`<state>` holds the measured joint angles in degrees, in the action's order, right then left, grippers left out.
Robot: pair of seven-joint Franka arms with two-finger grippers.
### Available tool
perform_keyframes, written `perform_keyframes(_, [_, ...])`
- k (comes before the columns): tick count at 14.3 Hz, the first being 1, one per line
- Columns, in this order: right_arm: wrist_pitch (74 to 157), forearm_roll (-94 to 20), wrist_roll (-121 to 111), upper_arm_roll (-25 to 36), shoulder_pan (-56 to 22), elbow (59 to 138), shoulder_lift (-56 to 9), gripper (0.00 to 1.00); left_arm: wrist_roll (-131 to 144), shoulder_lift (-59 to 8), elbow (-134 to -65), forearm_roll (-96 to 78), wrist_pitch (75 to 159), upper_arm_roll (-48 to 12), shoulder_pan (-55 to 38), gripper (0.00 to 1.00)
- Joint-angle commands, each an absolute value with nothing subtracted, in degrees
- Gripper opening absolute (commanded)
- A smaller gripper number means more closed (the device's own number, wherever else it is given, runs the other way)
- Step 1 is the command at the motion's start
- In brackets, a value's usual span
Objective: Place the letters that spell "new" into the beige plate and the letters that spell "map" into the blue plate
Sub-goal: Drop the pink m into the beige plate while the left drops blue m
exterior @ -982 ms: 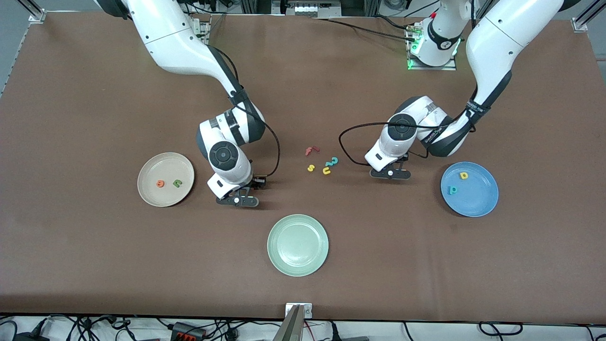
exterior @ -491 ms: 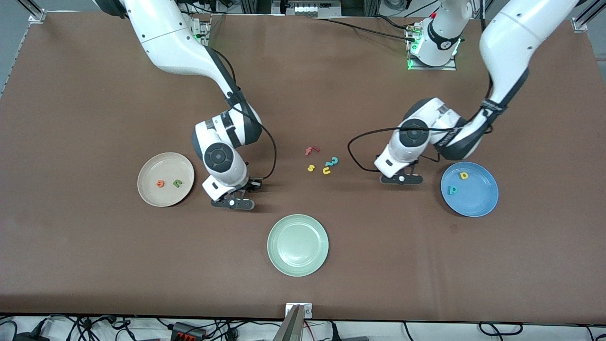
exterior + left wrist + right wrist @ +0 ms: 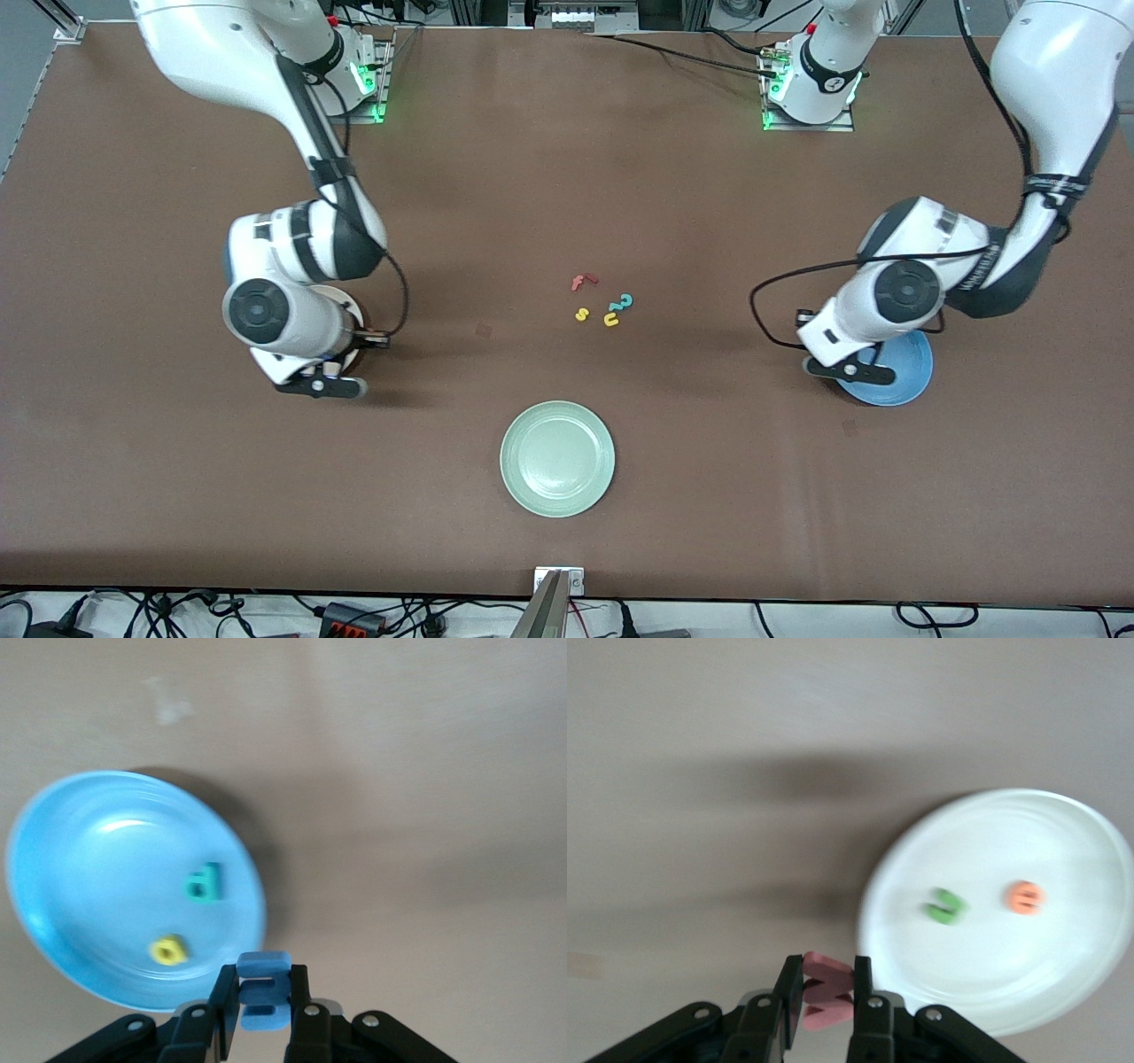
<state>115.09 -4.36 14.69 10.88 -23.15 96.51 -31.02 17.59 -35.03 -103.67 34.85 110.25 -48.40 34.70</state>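
Note:
My right gripper (image 3: pixel 827 997) is shut on the pinkish-red w (image 3: pixel 827 990), up in the air at the rim of the beige plate (image 3: pixel 1063 859). The green n (image 3: pixel 946 905) and orange e (image 3: pixel 1024 897) lie in that plate. My left gripper (image 3: pixel 264 1001) is shut on the blue m (image 3: pixel 264 990), just over the edge of the blue plate (image 3: pixel 89 877), which holds the teal p (image 3: pixel 204 881) and yellow a (image 3: pixel 166 950). In the front view the right hand (image 3: pixel 319 386) covers most of the beige plate (image 3: pixel 354 315). The left hand (image 3: pixel 852 372) hides part of the blue plate (image 3: pixel 904 372).
A pale green plate (image 3: pixel 557 458) sits near the front camera at mid table. Farther from the camera lie a red f (image 3: pixel 582 282), a yellow s (image 3: pixel 582 314), a yellow u (image 3: pixel 611 319) and a teal squiggle (image 3: pixel 624 303).
Both arms have swung away from the table's middle, the right hand to the beige plate and the left hand to the blue plate. The loose letters have not moved.

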Motion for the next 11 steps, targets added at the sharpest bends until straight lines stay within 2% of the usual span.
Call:
perform_keyframes(1, [116.19,-2.9,10.39,13.61,-23.12,104.14,-27.95,0.15,8.03,-38.66,-99.51,36.65,109.77,-44.06,36.04,0.07])
perform_keyframes(3, [116.98,-2.9,8.62,14.59,-22.85,106.51,-27.86,0.15,3.88,-40.77,-96.95,36.65,109.95,-41.67,36.04,0.07])
perform_keyframes(6, [120.05,-2.9,8.53,14.59,-20.49,108.46,-28.47,0.17,2.2,-42.53,-97.38,36.65,115.3,-39.29,36.21,0.09])
perform_keyframes(7, [120.32,-2.9,7.57,14.59,-19.87,108.46,-29.09,0.17,1.94,-43.32,-97.38,36.65,115.83,-39.11,36.56,0.12])
perform_keyframes(8, [120.5,-2.9,6.43,14.59,-19.6,108.54,-29.27,0.17,1.59,-43.59,-97.38,36.65,115.84,-39.11,37.35,0.41])
perform_keyframes(9, [120.85,-2.9,6.16,14.5,-19.08,108.63,-29.7,0.17,1.5,-43.51,-97.38,36.56,115.75,-39.11,37.35,0.99])
perform_keyframes(11, [122.77,-2.9,6.15,14.5,-18.63,108.63,-30.93,0.17,1.67,-42.89,-97.21,36.47,115.05,-39.46,37.01,1.0])
